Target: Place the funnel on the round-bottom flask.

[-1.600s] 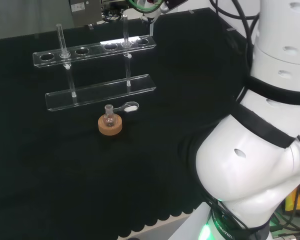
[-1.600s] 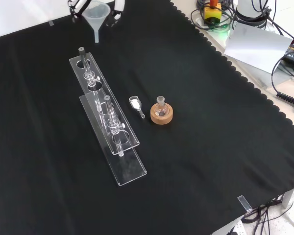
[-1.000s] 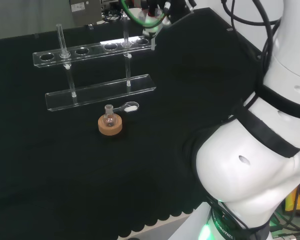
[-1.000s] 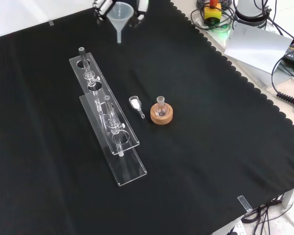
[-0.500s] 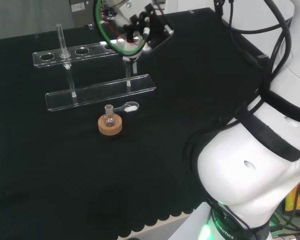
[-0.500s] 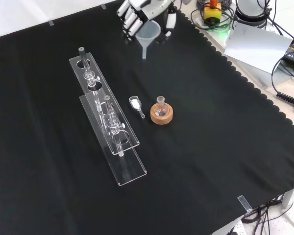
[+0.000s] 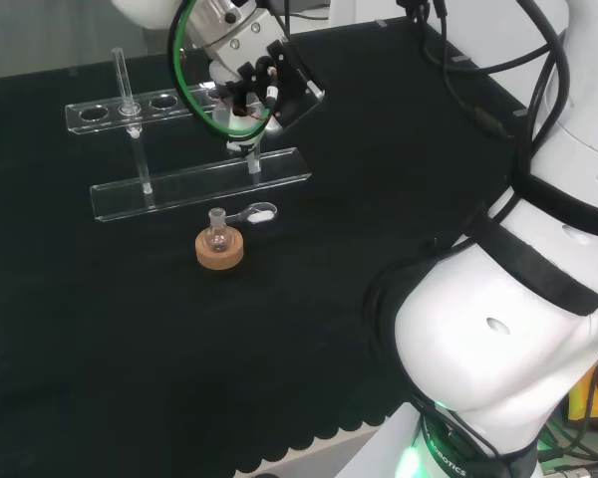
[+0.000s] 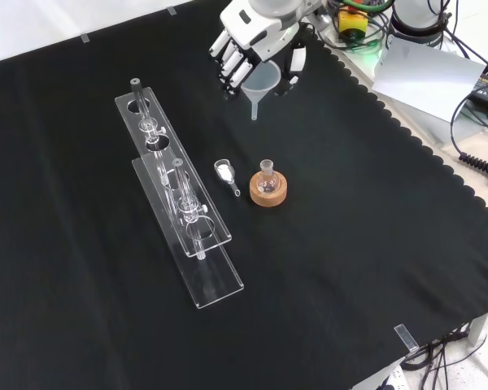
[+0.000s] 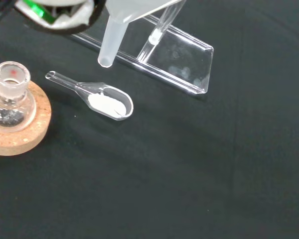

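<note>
The hand (image 8: 256,36) is shut on a translucent white funnel (image 8: 260,84), held in the air with its stem pointing down. In the head view the hand (image 7: 247,60) hangs above the rack, up and right of the flask. A small round-bottom flask (image 8: 267,180) stands upright on a cork ring (image 8: 269,193) below the funnel in the front view. The wrist view shows the funnel stem (image 9: 111,44) above the cloth, off to one side of the flask neck (image 9: 11,77) and its cork ring (image 9: 25,134).
A clear scoop (image 8: 225,173) with white powder lies just left of the flask in the front view; in the wrist view the scoop (image 9: 104,101) sits between flask and rack. A clear test tube rack (image 8: 175,191) with tubes stands further left. The cloth's scalloped edge (image 8: 407,134) runs along the right.
The hand has carried the funnel from the cloth's far edge toward the flask, lower in the front view and leftward and down in the head view. Flask, scoop and rack have not moved.
</note>
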{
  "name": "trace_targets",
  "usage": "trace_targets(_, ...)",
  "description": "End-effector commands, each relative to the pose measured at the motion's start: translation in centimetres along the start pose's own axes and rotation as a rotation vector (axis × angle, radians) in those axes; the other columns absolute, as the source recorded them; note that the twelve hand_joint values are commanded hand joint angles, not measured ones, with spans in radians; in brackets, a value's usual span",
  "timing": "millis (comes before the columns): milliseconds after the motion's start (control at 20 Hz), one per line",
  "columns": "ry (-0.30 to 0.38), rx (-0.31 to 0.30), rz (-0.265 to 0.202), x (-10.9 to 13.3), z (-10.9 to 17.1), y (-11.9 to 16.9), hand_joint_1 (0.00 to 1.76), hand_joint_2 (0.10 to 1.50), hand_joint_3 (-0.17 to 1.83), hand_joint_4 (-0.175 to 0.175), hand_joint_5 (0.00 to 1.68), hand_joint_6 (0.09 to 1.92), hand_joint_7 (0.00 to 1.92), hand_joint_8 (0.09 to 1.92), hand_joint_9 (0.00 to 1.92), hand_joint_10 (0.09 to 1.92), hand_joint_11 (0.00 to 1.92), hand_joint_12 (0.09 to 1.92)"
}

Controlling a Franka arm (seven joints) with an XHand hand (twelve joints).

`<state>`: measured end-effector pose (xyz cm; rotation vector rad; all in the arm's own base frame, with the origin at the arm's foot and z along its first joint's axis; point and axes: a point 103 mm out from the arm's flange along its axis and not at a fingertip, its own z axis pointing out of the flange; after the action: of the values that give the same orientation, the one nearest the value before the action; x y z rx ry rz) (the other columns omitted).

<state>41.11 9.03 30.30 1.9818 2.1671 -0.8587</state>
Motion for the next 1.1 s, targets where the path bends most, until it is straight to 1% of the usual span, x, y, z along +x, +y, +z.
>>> trace_targets(50, -0.007, -0.012, -0.002, 1.4, 0.3, -0.1, 0.93, 0.69, 0.73, 0.013, 0.74, 0.83, 0.57, 0.66, 0.98, 0.46, 0.49, 1.35)
trace_targets(500, -0.025, -0.012, -0.017, 3.6, 0.7, -0.1, 0.92, 0.69, 0.73, 0.009, 0.73, 0.83, 0.57, 0.67, 0.98, 0.46, 0.49, 1.35)
trace_targets(800, -0.035, -0.024, -0.043, 5.5, 0.3, -0.1, 0.92, 0.7, 0.73, 0.004, 0.73, 0.83, 0.57, 0.67, 0.98, 0.47, 0.5, 1.35)
trace_targets(950, -0.029, -0.013, -0.045, 6.0, 0.4, 0.2, 0.92, 0.7, 0.73, 0.0, 0.72, 0.83, 0.57, 0.67, 0.98, 0.47, 0.52, 1.34)
trace_targets(1100, -0.026, -0.016, -0.052, 6.3, 0.7, 0.5, 0.93, 0.7, 0.73, -0.004, 0.72, 0.83, 0.57, 0.67, 0.98, 0.47, 0.54, 1.33)
